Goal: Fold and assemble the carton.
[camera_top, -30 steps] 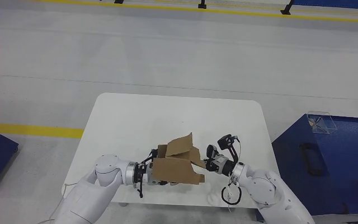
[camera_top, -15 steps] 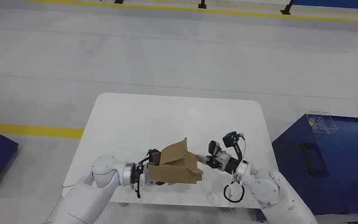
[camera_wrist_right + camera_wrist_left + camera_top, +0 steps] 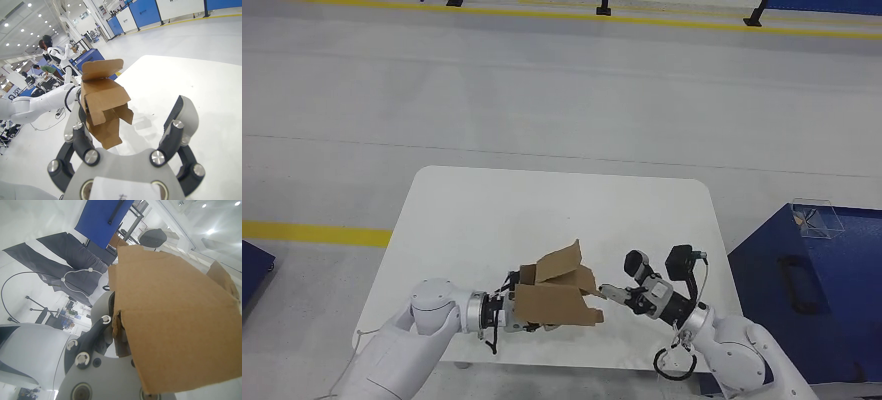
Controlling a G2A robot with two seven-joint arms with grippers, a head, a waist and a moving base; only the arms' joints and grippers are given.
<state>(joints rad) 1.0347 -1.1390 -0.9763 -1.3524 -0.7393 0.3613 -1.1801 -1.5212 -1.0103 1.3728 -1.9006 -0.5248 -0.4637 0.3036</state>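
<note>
The right end effector now stands with its jaws spread wide and nothing between them. A second ago it was pressed in against the open end of the carton, and half a second ago it was still in contact there. In the top view it has since drawn back, leaving a small gap to the cardboard. One finger remains just beside the nearest hanging flap, and I cannot tell whether they touch. Just ahead of those open jaws the carton is held up off the bench, its open end facing this end effector. One end flap droops down, another juts sideways, and the top flap stands up at the far end. Beyond the carton, the left end effector is clamped on the opposite end. Its finger bears on the corner of the brown panel, and the box has barely shifted in that grip over the last second. I judge that the push on the flaps has ended without tucking them. The near end is still unclosed, so the free end effector will likely have to come in again to fold those flaps.
</note>
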